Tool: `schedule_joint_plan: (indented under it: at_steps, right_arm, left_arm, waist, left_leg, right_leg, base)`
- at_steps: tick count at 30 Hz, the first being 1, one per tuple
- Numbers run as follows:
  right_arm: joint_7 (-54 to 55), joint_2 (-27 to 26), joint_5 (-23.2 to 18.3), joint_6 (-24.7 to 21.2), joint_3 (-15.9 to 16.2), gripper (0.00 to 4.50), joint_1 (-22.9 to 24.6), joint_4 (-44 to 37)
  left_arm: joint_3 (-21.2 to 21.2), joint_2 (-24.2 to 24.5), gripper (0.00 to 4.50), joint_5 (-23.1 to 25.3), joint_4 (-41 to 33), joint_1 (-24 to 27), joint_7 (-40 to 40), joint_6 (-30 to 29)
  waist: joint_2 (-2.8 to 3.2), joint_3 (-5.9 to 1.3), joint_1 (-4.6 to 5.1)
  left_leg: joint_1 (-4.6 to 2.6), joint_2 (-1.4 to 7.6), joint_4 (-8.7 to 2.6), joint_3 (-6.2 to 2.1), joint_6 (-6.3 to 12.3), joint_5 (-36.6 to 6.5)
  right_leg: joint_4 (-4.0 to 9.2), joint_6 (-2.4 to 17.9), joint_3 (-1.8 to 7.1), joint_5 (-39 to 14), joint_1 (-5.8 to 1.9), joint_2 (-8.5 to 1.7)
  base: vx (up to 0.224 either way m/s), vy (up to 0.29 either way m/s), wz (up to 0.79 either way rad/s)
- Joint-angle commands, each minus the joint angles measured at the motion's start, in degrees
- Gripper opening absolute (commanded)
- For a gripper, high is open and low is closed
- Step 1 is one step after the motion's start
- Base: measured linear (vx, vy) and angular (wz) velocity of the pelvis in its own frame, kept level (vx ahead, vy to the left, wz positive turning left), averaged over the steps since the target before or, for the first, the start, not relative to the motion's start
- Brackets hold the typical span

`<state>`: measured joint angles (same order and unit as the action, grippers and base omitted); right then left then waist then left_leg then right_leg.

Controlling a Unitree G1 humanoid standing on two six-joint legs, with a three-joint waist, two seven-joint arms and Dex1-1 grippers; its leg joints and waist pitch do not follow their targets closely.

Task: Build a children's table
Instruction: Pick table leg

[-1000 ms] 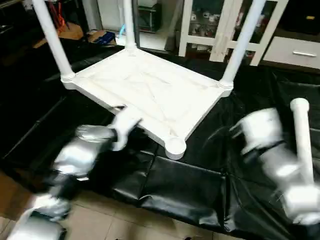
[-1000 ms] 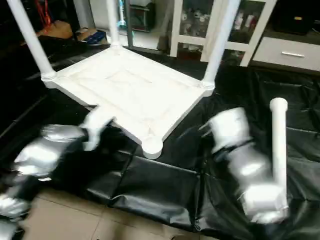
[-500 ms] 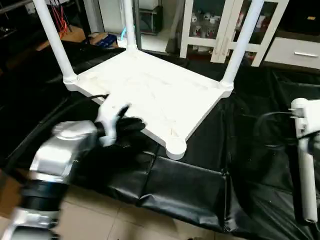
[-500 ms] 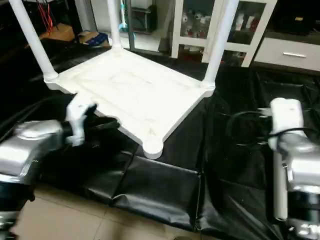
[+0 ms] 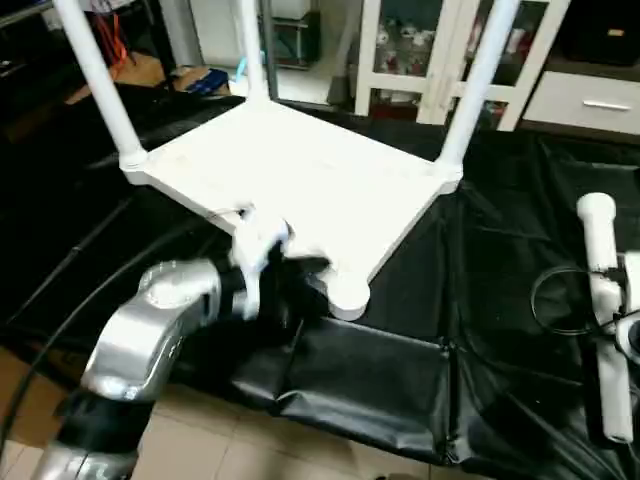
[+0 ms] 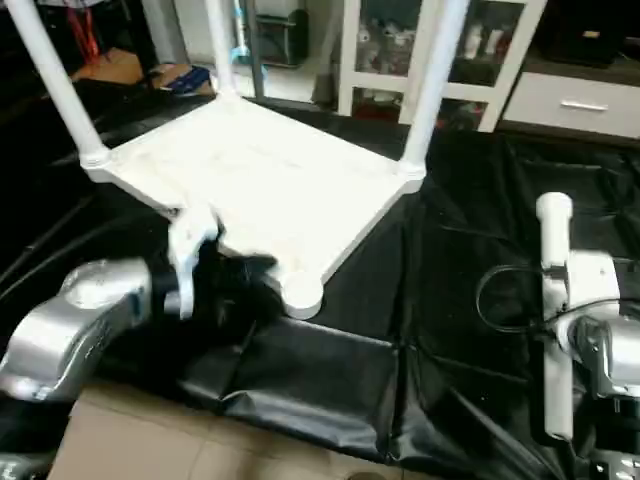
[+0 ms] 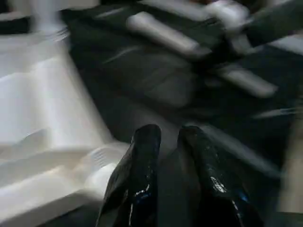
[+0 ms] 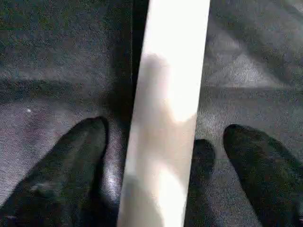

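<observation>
Three legs stand up from the upturned tabletop (image 5: 300, 185), centre frame on the black sheet (image 5: 400, 380). The fourth leg (image 5: 605, 310) lies at right. The right gripper (image 8: 165, 156), fingers spread wide, straddles it untouched: closing is likely next. The left gripper (image 7: 168, 142), fingers nearly together and empty, hovers beside the empty corner socket (image 5: 347, 292). Open sheet lies between.

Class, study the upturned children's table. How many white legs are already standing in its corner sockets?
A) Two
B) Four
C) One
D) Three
D: three legs stand upright in the tabletop corners, the near socket has none, and the fourth leg lies on the black mat.
</observation>
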<state>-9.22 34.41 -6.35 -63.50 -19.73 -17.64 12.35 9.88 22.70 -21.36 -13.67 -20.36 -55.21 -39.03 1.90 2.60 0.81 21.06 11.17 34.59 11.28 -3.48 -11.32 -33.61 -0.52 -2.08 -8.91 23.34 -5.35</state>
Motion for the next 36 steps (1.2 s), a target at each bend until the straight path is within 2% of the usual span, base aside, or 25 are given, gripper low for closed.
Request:
schedule_joint_plan:
  at_steps: [1, 4, 5, 7, 10, 15, 21, 27, 28, 30, 33, 35, 36]
  right_arm:
    - [-0.1, 0.53, -0.25, -0.44, -0.77, 3.96, 0.35, 0.34]
    - [-0.04, 0.45, -0.66, -0.98, -1.13, 3.72, 0.45, 0.27]
    - [-0.19, 0.53, -0.82, -1.24, -1.09, 3.68, 0.58, 0.33]
    - [-0.71, 0.82, -0.81, -1.63, -0.66, 3.38, 1.18, 0.48]
    - [-1.56, 0.67, -1.22, -2.33, -1.05, 3.23, 1.78, 0.86]
    - [-2.44, 0.48, -1.83, -2.77, -1.35, 2.89, 2.68, 1.68]
    - [-3.19, 0.54, -2.11, -3.02, -1.48, 2.36, 3.42, 2.13]
    - [-3.32, 0.33, -2.28, -2.65, -2.19, 1.87, 3.99, 2.06]
    - [-2.11, 0.12, -2.0, -1.4, -3.58, 1.87, 3.65, 0.87]
    - [-0.94, -0.31, -2.41, -0.01, -4.98, 1.58, 3.36, -0.49]
    - [0.17, -1.06, -2.61, 0.93, -6.49, 1.5, 3.0, -1.61]
    - [1.67, -4.15, -4.24, 4.55, -10.62, 1.47, 2.39, -5.51]
    - [1.97, -4.96, -4.66, 5.64, -11.51, 1.46, 2.29, -6.4]
  left_arm:
    - [1.37, 1.38, 0.91, -2.81, -3.2, -0.65, -2.84, -2.37]
    - [2.41, 2.21, 0.91, -2.49, -3.24, -1.2, -4.11, -2.04]
    - [2.86, 2.61, 0.91, -2.31, -3.35, -1.34, -4.68, -2.02]
    - [3.4, 3.39, 0.91, -2.2, -4.18, -1.17, -5.6, -2.04]
    - [3.66, 4.03, 0.91, -2.29, -4.86, -0.95, -5.59, -2.54]
    - [3.99, 4.86, 0.91, -3.41, -5.36, -1.07, -4.94, -3.16]
    - [4.1, 5.13, 0.91, -3.43, -5.08, -1.0, -5.14, -2.9]
    - [4.01, 5.36, 0.91, -3.52, -4.93, -1.01, -4.69, -2.77]
    - [3.63, 5.51, 0.91, -3.43, -4.64, -1.17, -4.43, -2.36]
    - [3.18, 5.75, 0.91, -3.31, -4.19, -1.38, -4.43, -1.82]
    - [2.93, 5.82, 0.91, -3.48, -3.96, -1.46, -4.61, -1.64]
    - [2.54, 5.45, 0.91, -3.58, -3.37, -1.68, -4.29, -1.23]
    - [2.49, 5.38, 0.91, -3.59, -3.23, -1.73, -4.22, -1.15]
  waist:
    - [-0.93, -3.36, -0.02]
    - [-0.99, -3.3, 0.1]
    - [-0.84, -3.3, 0.23]
    - [-0.78, -3.34, 0.38]
    - [-0.83, -3.32, 0.46]
    - [-0.65, -3.4, 0.44]
    - [-0.67, -3.47, 0.46]
    - [-0.62, -3.42, 0.38]
    - [-0.62, -3.41, 0.35]
    - [-0.67, -3.42, 0.38]
    - [-0.69, -3.49, 0.41]
    - [-0.63, -3.56, 0.58]
    - [-0.63, -3.51, 0.6]
  left_leg:
    - [-0.82, 0.84, -3.74, -0.26, 1.55, -12.11]
    - [-0.74, 0.64, -3.68, -0.26, 1.26, -12.68]
    - [-0.62, 0.59, -3.65, -0.38, 0.79, -13.1]
    - [-0.69, 0.57, -3.65, -0.42, 0.51, -13.57]
    - [-0.66, 0.56, -3.68, -0.47, 0.37, -14.3]
    - [-0.8, 0.59, -3.66, -0.51, 0.13, -14.18]
    - [-0.67, 0.64, -3.73, -0.57, 0.1, -14.08]
    - [-0.78, 0.67, -3.74, -0.54, 0.01, -14.66]
    - [-0.82, 0.68, -3.76, -0.55, -0.08, -14.87]
    - [-0.73, 0.64, -3.78, -0.57, -0.12, -14.75]
    - [-0.69, 0.58, -3.77, -0.57, -0.19, -14.03]
    - [-0.59, 0.52, -3.75, -0.58, -0.07, -13.57]
    - [-0.51, 0.51, -3.77, -0.44, 0.16, -13.61]
  right_leg:
    - [3.9, 11.77, 0.98, -18.23, -2.17, -1.09]
    - [4.15, 10.28, 1.01, -20.29, -2.12, -1.01]
    - [4.17, 9.45, 1.03, -21.64, -2.1, -1.01]
    - [4.23, 9.12, 1.0, -22.09, -2.04, -1.01]
    - [4.3, 8.81, 0.94, -22.82, -2.04, -0.99]
    - [4.22, 9.04, 0.93, -22.12, -1.89, -0.91]
    - [4.08, 9.69, 0.93, -20.41, -2.11, -0.93]
    - [4.17, 9.79, 0.93, -21.16, -2.04, -0.97]
    - [4.2, 9.63, 0.94, -21.42, -2.0, -0.99]
    - [4.18, 9.44, 0.91, -21.38, -2.03, -0.97]
    - [4.1, 9.16, 0.93, -21.17, -2.05, -0.96]
    - [4.06, 8.89, 0.92, -21.05, -2.12, -0.98]
    - [4.18, 8.59, 1.04, -21.11, -2.01, -1.04]
  base:
    - [0.0, 0.0, 0.0]
    - [0.0, 0.0, 0.0]
    - [0.0, 0.0, 0.0]
    - [0.0, 0.0, 0.0]
    - [0.0, 0.0, 0.0]
    - [0.0, 0.0, 0.0]
    - [0.0, 0.0, 0.0]
    - [0.0, 0.0, 0.0]
    - [0.0, 0.0, 0.0]
    - [0.0, 0.0, 0.0]
    - [0.0, 0.0, 0.0]
    - [0.0, 0.0, 0.0]
    - [0.0, 0.0, 0.0]
